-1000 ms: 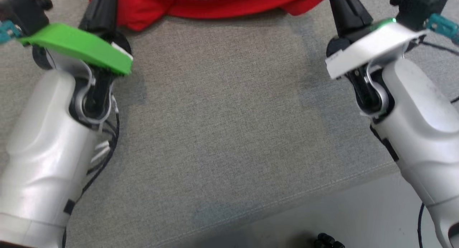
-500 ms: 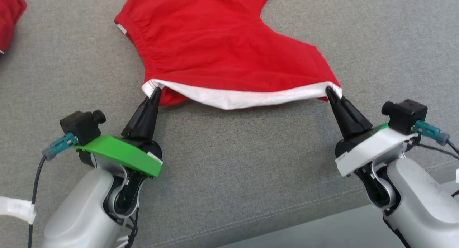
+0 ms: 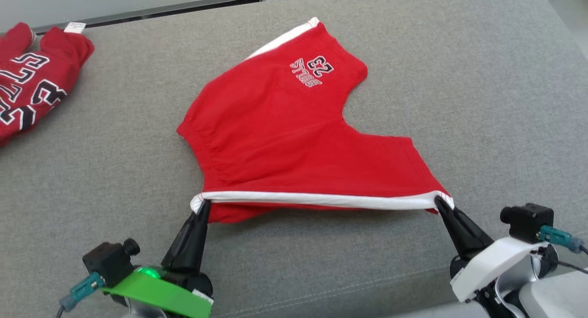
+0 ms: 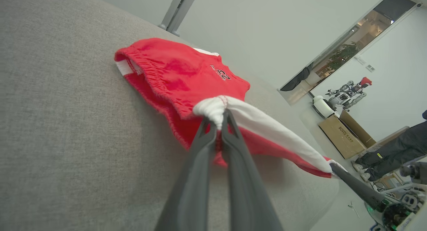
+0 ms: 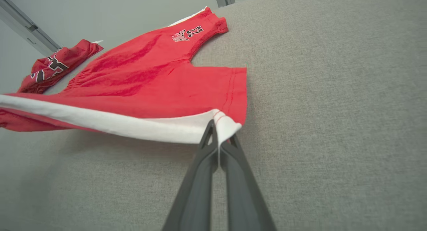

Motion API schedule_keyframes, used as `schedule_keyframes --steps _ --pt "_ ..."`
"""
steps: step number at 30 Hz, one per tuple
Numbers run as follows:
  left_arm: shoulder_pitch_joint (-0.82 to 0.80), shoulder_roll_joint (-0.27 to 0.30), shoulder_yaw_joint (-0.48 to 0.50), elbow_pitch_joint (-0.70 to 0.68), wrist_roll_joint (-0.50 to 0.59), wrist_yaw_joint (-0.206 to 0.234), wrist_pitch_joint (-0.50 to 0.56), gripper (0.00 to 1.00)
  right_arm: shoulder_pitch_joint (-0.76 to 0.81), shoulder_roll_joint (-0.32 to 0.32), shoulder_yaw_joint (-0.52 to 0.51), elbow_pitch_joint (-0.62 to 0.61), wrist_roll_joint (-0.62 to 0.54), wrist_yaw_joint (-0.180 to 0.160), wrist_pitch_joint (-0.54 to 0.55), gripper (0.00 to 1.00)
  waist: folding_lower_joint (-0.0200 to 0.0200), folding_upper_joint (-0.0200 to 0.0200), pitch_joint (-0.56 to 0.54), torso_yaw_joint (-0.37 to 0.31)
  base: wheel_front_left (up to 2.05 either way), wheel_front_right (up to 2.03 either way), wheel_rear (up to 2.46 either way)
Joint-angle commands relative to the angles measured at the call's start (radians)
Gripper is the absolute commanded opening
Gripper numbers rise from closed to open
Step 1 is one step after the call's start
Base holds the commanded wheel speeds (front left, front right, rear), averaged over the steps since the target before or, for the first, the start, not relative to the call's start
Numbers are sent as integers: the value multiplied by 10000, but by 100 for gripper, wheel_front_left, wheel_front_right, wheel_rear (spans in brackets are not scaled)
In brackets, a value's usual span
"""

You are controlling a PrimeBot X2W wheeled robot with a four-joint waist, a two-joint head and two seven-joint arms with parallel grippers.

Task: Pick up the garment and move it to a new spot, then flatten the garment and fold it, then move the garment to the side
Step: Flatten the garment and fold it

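Note:
The garment (image 3: 285, 129) is a pair of red shorts with white side trim and a "23" print, spread over the grey cushion (image 3: 459, 79). Its near white-trimmed edge is stretched taut between my two grippers and lifted slightly off the fabric. My left gripper (image 3: 204, 205) is shut on the left end of that edge; the left wrist view shows the trim bunched at the fingertips (image 4: 218, 119). My right gripper (image 3: 440, 202) is shut on the right end, the white corner (image 5: 224, 126) pinched between its fingers. The far leg with the print lies flat.
A second red garment (image 3: 27, 79) with black-and-white numbers lies crumpled at the far left of the cushion. The cushion's front seam (image 3: 349, 290) runs just before my wrists. In the left wrist view a cardboard box (image 4: 340, 136) and another robot (image 4: 347, 94) stand across the room.
The head camera has tilted up, bringing the whole garment into view. Both grippers keep their hold on the trimmed edge, which is now pulled straighter and tauter than half a second ago.

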Motion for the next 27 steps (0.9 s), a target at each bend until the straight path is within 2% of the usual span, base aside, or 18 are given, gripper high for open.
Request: schedule_keyframes --steps 1,9,16,21,27 --pt "496 -37 250 -261 352 -27 -31 0 577 134 -348 -490 -50 -3 363 0 1 0 -402 308 0 0 0" --pt "1814 -720 1266 -1077 906 -27 -32 0 2233 491 -1221 -2557 -550 -3 1838 0 1 0 -547 383 0 0 0" --pt "2727 -957 1339 -1644 1302 -27 -31 0 3334 961 -1862 -4220 -862 -3 2888 0 1 0 -585 400 0 0 0" --pt "2393 -1169 1183 -1508 1074 -28 -31 0 2953 1113 -2078 -4354 -984 -3 3124 0 1 0 -595 472 0 0 0" --pt "1664 -1384 1021 -959 949 -28 -31 0 2020 914 -2081 -3882 -902 -3 3307 0 1 0 -488 737 0 0 0"
